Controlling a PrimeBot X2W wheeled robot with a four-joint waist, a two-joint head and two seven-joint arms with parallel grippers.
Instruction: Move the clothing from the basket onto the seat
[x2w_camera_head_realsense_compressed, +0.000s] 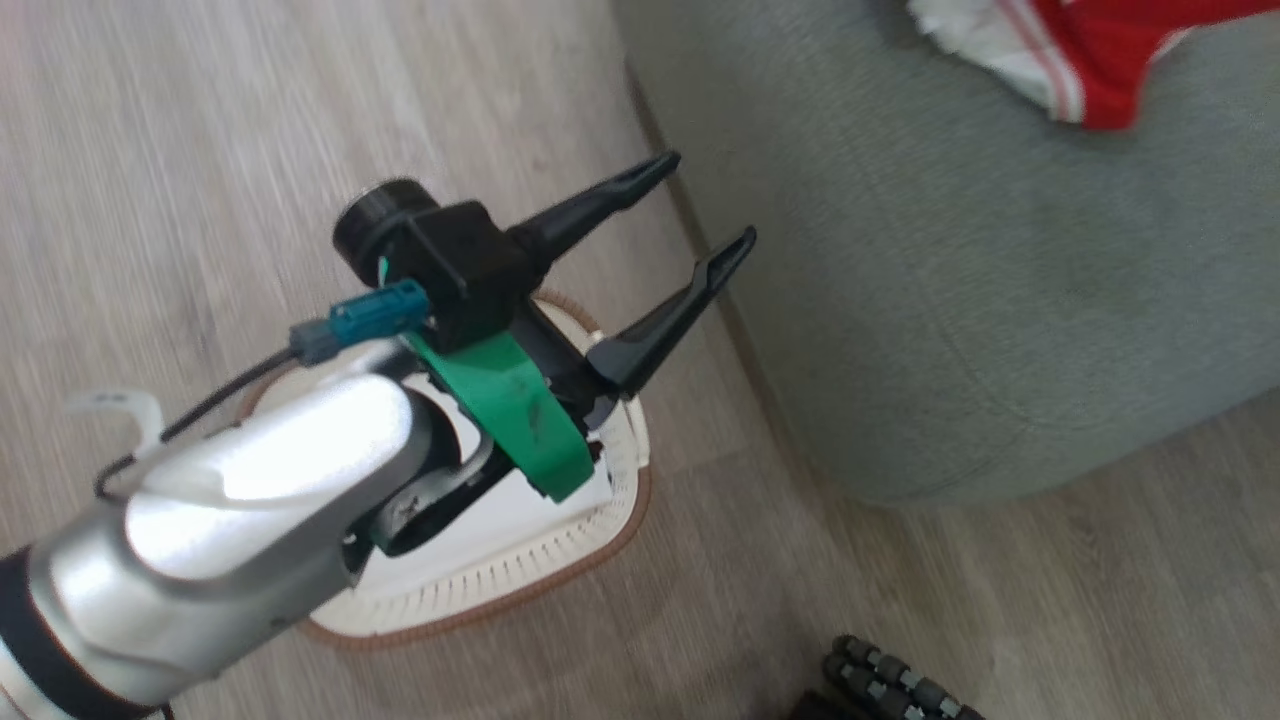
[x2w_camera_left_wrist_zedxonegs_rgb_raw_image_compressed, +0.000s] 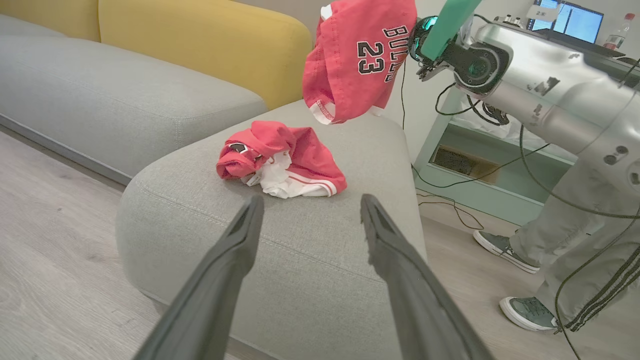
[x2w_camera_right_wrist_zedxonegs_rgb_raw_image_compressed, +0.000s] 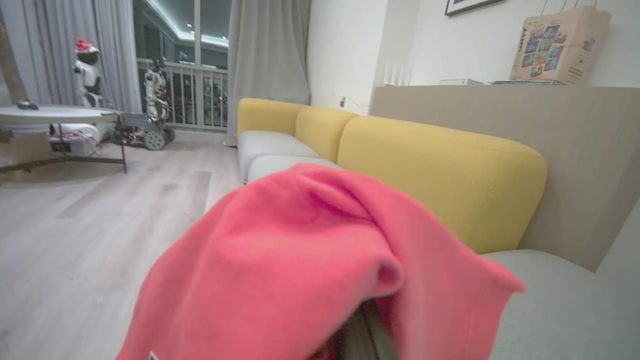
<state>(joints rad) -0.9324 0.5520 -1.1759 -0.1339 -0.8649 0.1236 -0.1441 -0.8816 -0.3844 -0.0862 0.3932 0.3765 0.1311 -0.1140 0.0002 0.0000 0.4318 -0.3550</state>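
Hanging crumpled, the red "BULLS 23" garment (x2w_camera_left_wrist_zedxonegs_rgb_raw_image_compressed: 357, 60) shows white-trimmed hems.

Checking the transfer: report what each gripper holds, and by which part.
Right gripper is shut on the BULLS 23 garment, pinching its edge beside the lettering; exact fold is hidden. Left gripper is open, empty.

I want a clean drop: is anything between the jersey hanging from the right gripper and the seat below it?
Nothing visible. The BULLS 23 jersey hangs from the right gripper over the far end of the seat, with bare cushion beneath. The other red garment lies crumpled nearer, apparently off to one side.
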